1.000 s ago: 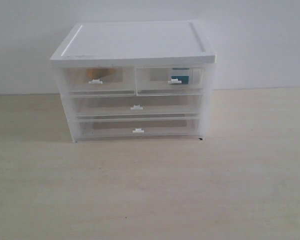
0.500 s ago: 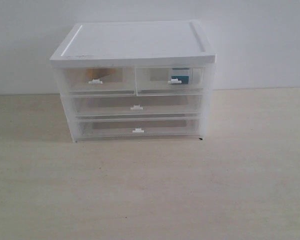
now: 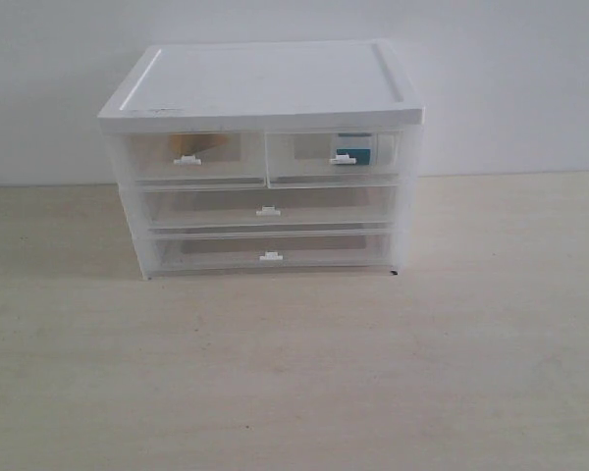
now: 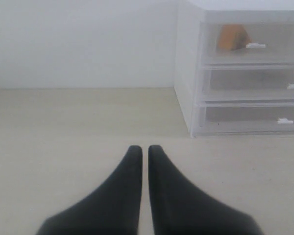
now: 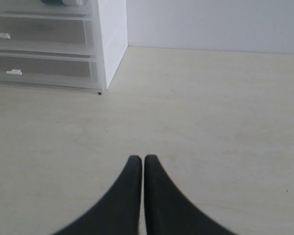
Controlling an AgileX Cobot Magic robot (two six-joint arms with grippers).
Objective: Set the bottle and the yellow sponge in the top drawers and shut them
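The white-topped cabinet [image 3: 265, 83] stands at the back of the table. Its two top drawers are pushed in. Inside the left top drawer [image 3: 191, 157] lies the yellow sponge [image 3: 187, 142], which shows orange through the plastic [image 4: 232, 38]. The right top drawer [image 3: 336, 157] holds the teal bottle [image 3: 353, 149] with its white cap. Neither gripper shows in the exterior view. My left gripper [image 4: 145, 148] is shut on nothing, well above the table, in front of the cabinet and off to its left. My right gripper [image 5: 141, 158] is likewise shut and empty, off the cabinet's right corner.
Two full-width drawers [image 3: 267, 208] [image 3: 270, 250] below are also pushed in. A pale wooden table [image 3: 294, 373] spreads in front of the cabinet, and a white wall [image 3: 510, 88] rises behind it.
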